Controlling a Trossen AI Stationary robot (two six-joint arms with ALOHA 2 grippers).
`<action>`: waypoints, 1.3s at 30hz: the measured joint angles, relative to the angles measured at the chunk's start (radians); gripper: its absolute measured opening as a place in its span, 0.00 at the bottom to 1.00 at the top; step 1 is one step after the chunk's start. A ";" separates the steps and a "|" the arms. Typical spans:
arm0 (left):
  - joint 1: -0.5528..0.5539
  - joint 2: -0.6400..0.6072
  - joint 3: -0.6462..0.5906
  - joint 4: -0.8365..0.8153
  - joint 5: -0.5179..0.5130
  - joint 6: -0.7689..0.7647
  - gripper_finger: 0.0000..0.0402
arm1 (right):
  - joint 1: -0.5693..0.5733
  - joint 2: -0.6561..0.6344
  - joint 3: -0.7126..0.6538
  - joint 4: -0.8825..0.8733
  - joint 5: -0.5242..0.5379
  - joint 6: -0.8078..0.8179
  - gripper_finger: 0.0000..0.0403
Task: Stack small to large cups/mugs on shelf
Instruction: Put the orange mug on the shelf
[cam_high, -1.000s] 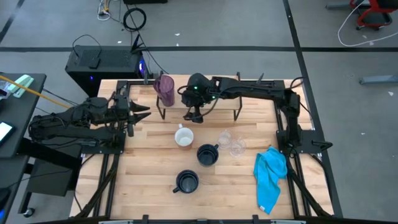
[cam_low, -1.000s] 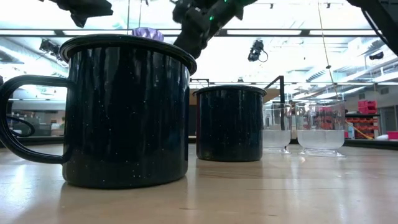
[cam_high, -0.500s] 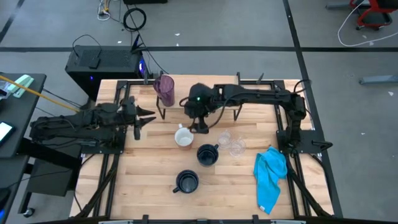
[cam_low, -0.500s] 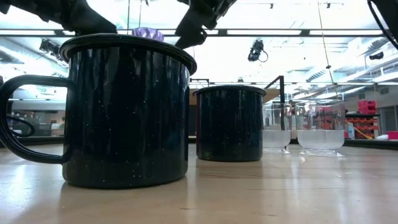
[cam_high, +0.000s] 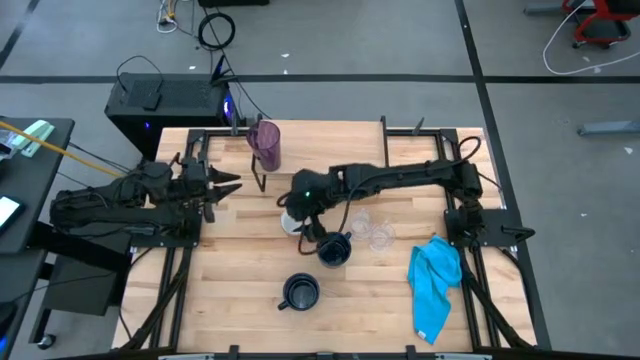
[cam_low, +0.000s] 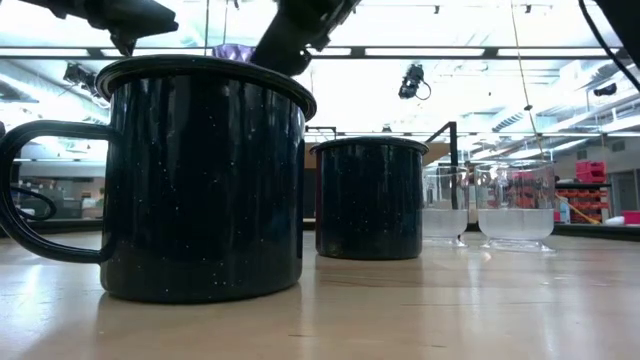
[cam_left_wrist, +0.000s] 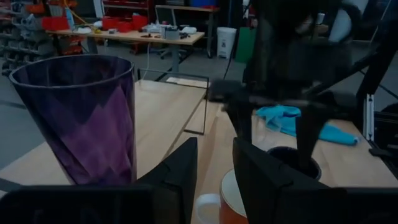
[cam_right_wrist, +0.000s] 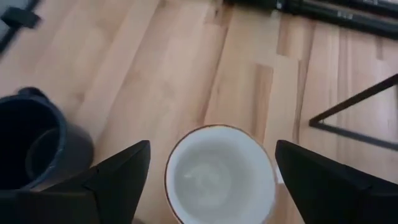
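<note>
My right gripper (cam_high: 305, 215) (cam_right_wrist: 212, 152) is open and points down over the white-and-orange mug (cam_high: 292, 222) (cam_right_wrist: 217, 177). Its fingers are still well above the mug's rim. The mug stands upright on the table, in front of the shelf (cam_high: 320, 145). The purple tumbler (cam_high: 265, 143) (cam_left_wrist: 81, 118) stands on the shelf's left end. Two dark navy mugs (cam_high: 333, 248) (cam_high: 300, 292) and two clear glasses (cam_high: 360, 222) (cam_high: 380, 237) stand on the table. My left gripper (cam_high: 232, 184) (cam_left_wrist: 214, 174) is open and empty, left of the shelf.
A bright blue cloth (cam_high: 435, 280) lies at the table's right near corner. The shelf's black wire legs (cam_high: 262, 182) stand just beyond the white mug. The nearer dark mug (cam_right_wrist: 37, 146) stands close beside my right gripper.
My right gripper has gone from above the shelf toward the table's near edge and down. It now stands over the white-and-orange mug. No cup has moved.
</note>
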 joint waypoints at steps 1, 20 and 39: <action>0.000 -0.001 0.000 0.000 0.000 -0.002 0.27 | 0.009 0.013 0.000 0.004 0.017 0.011 0.87; 0.000 -0.005 0.000 -0.010 0.000 -0.074 0.27 | 0.115 0.091 0.001 0.058 0.251 0.247 0.75; 0.000 -0.006 0.000 -0.014 0.000 -0.074 0.27 | 0.140 0.135 0.000 0.044 0.396 0.506 0.62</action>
